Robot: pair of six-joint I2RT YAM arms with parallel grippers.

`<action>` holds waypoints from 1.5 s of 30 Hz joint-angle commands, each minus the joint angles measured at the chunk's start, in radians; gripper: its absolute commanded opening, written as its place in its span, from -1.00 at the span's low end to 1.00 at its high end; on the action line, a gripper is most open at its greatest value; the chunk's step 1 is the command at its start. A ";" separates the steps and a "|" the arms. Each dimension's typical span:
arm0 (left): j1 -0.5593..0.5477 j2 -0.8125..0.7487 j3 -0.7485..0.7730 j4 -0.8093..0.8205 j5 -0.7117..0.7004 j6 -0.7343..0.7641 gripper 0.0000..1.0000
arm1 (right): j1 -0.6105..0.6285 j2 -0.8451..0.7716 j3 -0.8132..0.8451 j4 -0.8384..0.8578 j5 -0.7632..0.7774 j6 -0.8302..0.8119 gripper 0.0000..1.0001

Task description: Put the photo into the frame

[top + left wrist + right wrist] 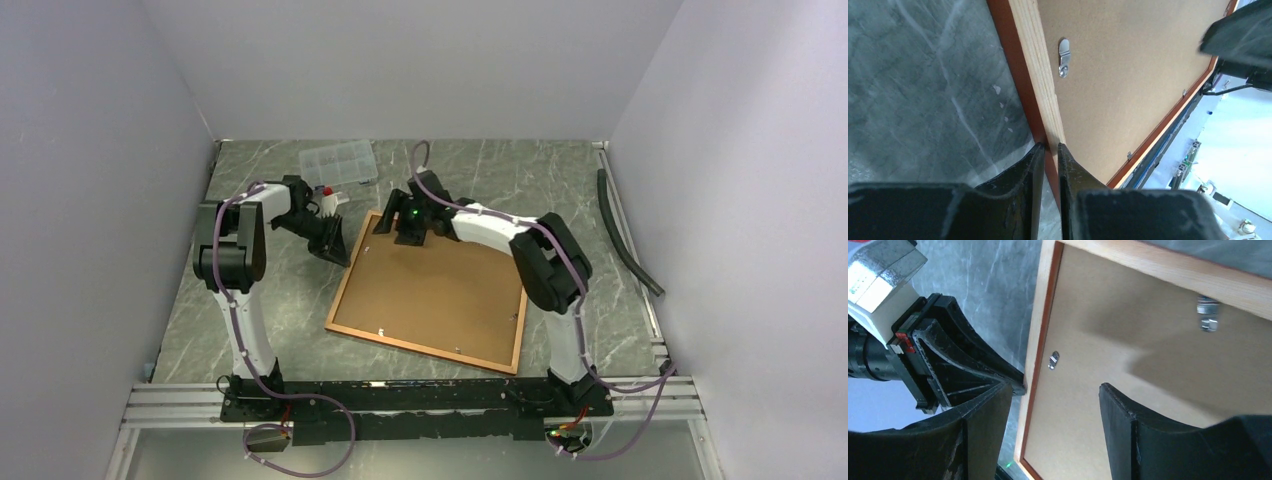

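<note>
- At the left of the table, my left arm reached out over the grey-green marbled top. It put the left gripper down at the left side of the frame, near the far corner.
- In the left wrist view its fingers stood almost together, one on each side of the reddish-orange rim. They looked clamped on that rim, though the contact itself lay in shadow.
- Behind that gripper, toward the back wall, a small clear compartment box lay on the table, apart from the frame.
- The frame sat in the middle of the table between my two arms, back side up and turned a little askew to the table's edges.
- The brown backing board filled the frame inside the pale wood and thin orange border.
- Small metal tabs sat on the board just inside the rim. One was near the left gripper and another was by the far edge.
- The right arm bent in from the right and brought the right gripper over the far edge of the frame, near the same far-left corner.
- Its fingers stood well apart with nothing between them, and the backing board showed below the gap. In that view the left gripper's black tips met the rim just beside them.
- At the far right of the table, a black hose lay along the side wall, well apart from the frame.
</note>
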 commanded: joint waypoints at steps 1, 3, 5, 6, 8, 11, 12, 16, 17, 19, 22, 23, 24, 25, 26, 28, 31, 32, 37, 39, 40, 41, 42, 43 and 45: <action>-0.002 0.010 -0.028 0.028 0.020 -0.006 -0.59 | 0.039 0.086 0.109 0.068 -0.054 0.050 0.36; -0.003 0.015 -0.037 0.023 0.026 0.002 -0.59 | 0.051 0.123 0.127 0.079 -0.060 0.062 0.36; -0.004 0.017 -0.047 0.019 0.031 0.005 -0.59 | 0.058 0.146 0.137 0.092 -0.068 0.072 0.36; -0.003 0.016 -0.055 0.022 0.035 0.004 -0.59 | 0.061 0.154 0.139 0.099 -0.071 0.075 0.36; -0.002 0.013 -0.069 0.029 0.044 0.004 -0.59 | 0.068 0.166 0.138 0.109 -0.074 0.080 0.36; -0.003 0.018 -0.072 0.032 0.053 0.002 -0.60 | 0.074 0.180 0.132 0.122 -0.080 0.088 0.34; -0.003 0.021 -0.072 0.032 0.055 0.003 -0.61 | 0.076 0.183 0.129 0.123 -0.081 0.090 0.34; -0.004 0.026 -0.073 0.031 0.057 0.004 -0.63 | 0.075 0.196 0.122 0.159 -0.096 0.105 0.33; -0.003 0.025 -0.073 0.033 0.055 0.003 -0.63 | 0.077 0.197 0.123 0.159 -0.099 0.108 0.33; -0.004 0.022 -0.073 0.036 0.054 0.002 -0.63 | 0.081 0.200 0.126 0.161 -0.100 0.109 0.33; -0.003 0.024 -0.070 0.035 0.057 -0.001 -0.65 | 0.084 0.204 0.132 0.164 -0.105 0.114 0.32; -0.003 0.025 -0.069 0.035 0.059 -0.002 -0.65 | 0.085 0.206 0.135 0.162 -0.107 0.116 0.32; -0.003 0.024 -0.068 0.036 0.058 -0.004 -0.65 | 0.086 0.206 0.137 0.160 -0.110 0.118 0.32; -0.004 0.024 -0.068 0.038 0.056 -0.004 -0.66 | 0.087 0.205 0.136 0.164 -0.113 0.119 0.32; -0.004 0.025 -0.070 0.039 0.053 -0.005 -0.66 | 0.089 0.201 0.133 0.163 -0.114 0.121 0.32; -0.005 0.027 -0.069 0.037 0.051 -0.001 -0.67 | 0.095 0.190 0.124 0.159 -0.109 0.122 0.32; -0.004 0.026 -0.071 0.039 0.051 -0.001 -0.68 | 0.099 0.176 0.097 0.176 -0.106 0.138 0.32; -0.004 0.025 -0.071 0.041 0.052 -0.002 -0.68 | 0.100 0.176 0.091 0.181 -0.108 0.143 0.32; -0.003 0.019 -0.072 0.044 0.055 -0.006 -0.69 | 0.105 0.187 0.090 0.189 -0.107 0.160 0.32; -0.003 0.018 -0.073 0.042 0.053 -0.002 -0.69 | 0.106 0.189 0.093 0.188 -0.103 0.163 0.32; -0.003 0.018 -0.073 0.042 0.052 -0.002 -0.69 | 0.106 0.190 0.093 0.189 -0.099 0.163 0.32; -0.005 0.016 -0.075 0.043 0.051 -0.001 -0.69 | 0.107 0.191 0.093 0.193 -0.099 0.166 0.32; -0.003 0.016 -0.077 0.042 0.051 0.000 -0.69 | 0.108 0.192 0.094 0.194 -0.097 0.168 0.32; -0.003 0.015 -0.076 0.041 0.051 0.002 -0.70 | 0.109 0.194 0.096 0.195 -0.097 0.170 0.32; -0.004 0.015 -0.076 0.043 0.052 0.003 -0.70 | 0.111 0.199 0.100 0.201 -0.097 0.174 0.32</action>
